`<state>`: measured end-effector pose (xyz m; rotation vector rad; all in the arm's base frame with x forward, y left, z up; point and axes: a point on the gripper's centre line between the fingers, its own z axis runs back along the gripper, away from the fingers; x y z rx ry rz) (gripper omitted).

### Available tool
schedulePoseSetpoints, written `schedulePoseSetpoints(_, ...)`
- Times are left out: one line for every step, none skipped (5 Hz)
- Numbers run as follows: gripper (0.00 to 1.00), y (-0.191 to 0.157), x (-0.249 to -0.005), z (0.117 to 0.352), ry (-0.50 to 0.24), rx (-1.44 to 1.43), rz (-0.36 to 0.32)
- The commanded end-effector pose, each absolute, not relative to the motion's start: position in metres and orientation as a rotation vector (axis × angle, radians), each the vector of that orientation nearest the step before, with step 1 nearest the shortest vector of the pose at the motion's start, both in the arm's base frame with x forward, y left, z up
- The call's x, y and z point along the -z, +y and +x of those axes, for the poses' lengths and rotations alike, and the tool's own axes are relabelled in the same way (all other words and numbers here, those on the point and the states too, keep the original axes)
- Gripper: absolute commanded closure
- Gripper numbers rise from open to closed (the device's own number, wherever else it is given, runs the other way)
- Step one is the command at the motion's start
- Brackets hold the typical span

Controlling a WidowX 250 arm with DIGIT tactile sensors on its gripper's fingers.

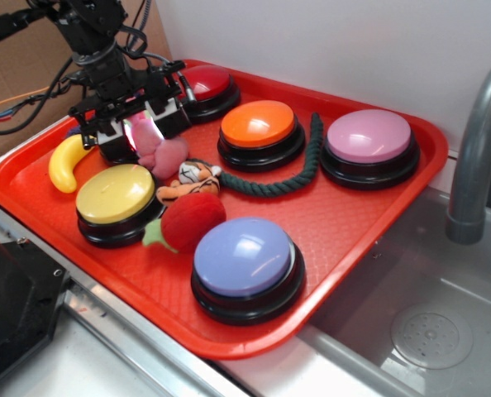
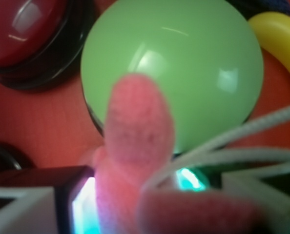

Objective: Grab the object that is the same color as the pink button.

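The pink plush bunny [image 1: 168, 154] sits at the back left of the red tray [image 1: 353, 215], between the yellow button [image 1: 115, 192] and the red button [image 1: 204, 81]. My gripper [image 1: 142, 132] is over it, shut on its upper part. In the wrist view the bunny's ear [image 2: 140, 126] rises between my fingers [image 2: 32, 207] and fills the gap, in front of a green button [image 2: 184, 63]. The pale pink button [image 1: 369, 136] stands at the tray's far right, well away from the gripper.
A tiger plush [image 1: 192, 176] and a red strawberry plush [image 1: 192, 219] lie beside the bunny. A banana [image 1: 64, 161], an orange button [image 1: 258, 124], a lavender-blue button [image 1: 244, 256] and a green rope [image 1: 299, 169] share the tray. A grey faucet [image 1: 477, 157] stands at the right.
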<state>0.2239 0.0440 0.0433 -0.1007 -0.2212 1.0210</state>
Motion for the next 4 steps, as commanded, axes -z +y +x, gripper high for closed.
schedulePoseSetpoints(1.0, 0.029, -0.121, 0.218, -0.177, -0.504, -0.028)
schedulePoseSetpoints(1.0, 0.004, -0.146, 0.216, -0.127, -0.252, -0.006)
schedulePoseSetpoints(1.0, -0.032, -0.165, 0.204, -0.121, -0.009, -0.017)
schedulePoseSetpoints(1.0, -0.047, -0.173, 0.19, -0.127, 0.053, -0.037)
